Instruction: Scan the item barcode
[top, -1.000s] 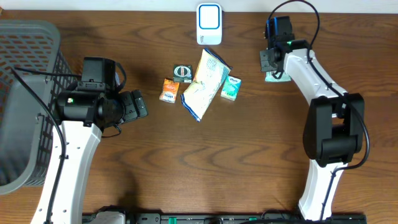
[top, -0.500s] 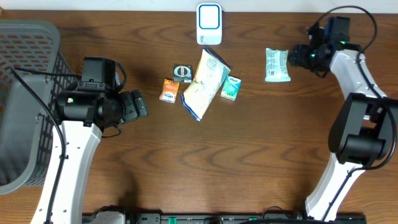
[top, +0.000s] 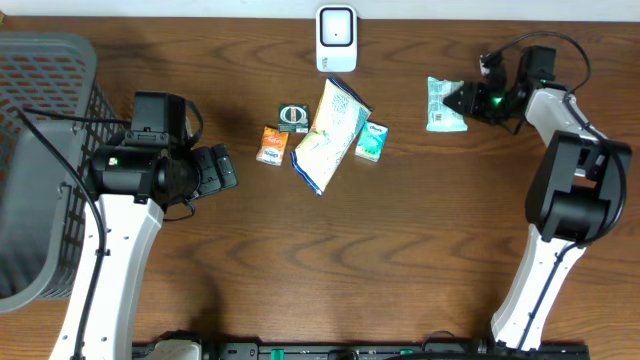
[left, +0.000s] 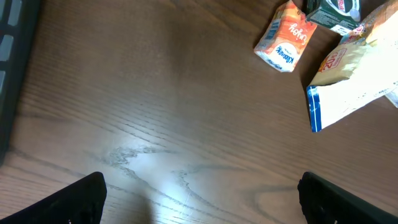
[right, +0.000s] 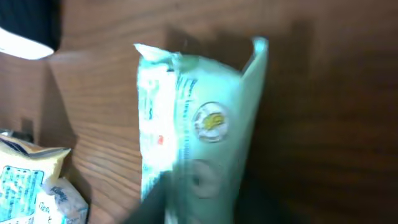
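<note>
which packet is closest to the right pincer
The pale green packet, alone right of the white scanner, at the right pincer; the orange packet and teal packet sit mid-table.

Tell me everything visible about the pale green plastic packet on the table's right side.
The pale green plastic packet is a crinkled pouch with crimped ends, whitish print and a round yellowish mark. It lies on the brown wooden table, by itself. The right gripper sits at its right edge; whether it grips is unclear.
</note>
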